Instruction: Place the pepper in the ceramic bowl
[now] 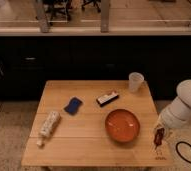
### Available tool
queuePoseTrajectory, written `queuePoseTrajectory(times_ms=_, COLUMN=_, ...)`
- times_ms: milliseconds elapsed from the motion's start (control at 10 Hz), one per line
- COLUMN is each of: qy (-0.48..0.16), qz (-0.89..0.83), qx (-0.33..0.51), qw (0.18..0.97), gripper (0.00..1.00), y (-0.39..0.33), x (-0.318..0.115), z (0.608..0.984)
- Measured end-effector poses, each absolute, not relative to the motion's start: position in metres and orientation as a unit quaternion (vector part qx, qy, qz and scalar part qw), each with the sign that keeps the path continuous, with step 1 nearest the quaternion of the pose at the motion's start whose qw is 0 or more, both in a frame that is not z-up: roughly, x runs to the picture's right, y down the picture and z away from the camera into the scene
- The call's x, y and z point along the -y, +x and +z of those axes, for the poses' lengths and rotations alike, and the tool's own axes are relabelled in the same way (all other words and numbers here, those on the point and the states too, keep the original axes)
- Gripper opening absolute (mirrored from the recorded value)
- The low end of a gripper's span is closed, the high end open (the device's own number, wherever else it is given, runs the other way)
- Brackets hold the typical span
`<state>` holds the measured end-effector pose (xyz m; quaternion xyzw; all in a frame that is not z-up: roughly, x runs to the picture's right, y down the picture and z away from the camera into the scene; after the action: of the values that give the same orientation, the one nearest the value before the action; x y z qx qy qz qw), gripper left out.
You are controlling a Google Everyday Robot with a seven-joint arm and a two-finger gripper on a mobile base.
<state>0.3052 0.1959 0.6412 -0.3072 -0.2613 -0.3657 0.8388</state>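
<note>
Gripper (159,142) hangs at the right edge of the table (74,145), closed, apparently clamping the pepper (159,134), just right of the ceramic bowl (122,125).

We look down on the wooden table (84,145) from a raised spot in front of it, facing the dark cabinets (64,60) behind. The whole tabletop fits in this one view, at middling range. The arm (186,107) comes in from the right, and the gripper (159,142) hangs at the table's right edge near the front corner, closed, it seems, on the pepper (159,135).
</note>
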Motion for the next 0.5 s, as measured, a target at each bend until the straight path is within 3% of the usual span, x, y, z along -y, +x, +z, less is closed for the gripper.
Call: queuePoseTrajectory(times_ms=500, qy=-0.302, qz=-0.380, qx=0.263, qw=0.834, gripper=0.00, y=0.285, x=-0.191, z=0.639)
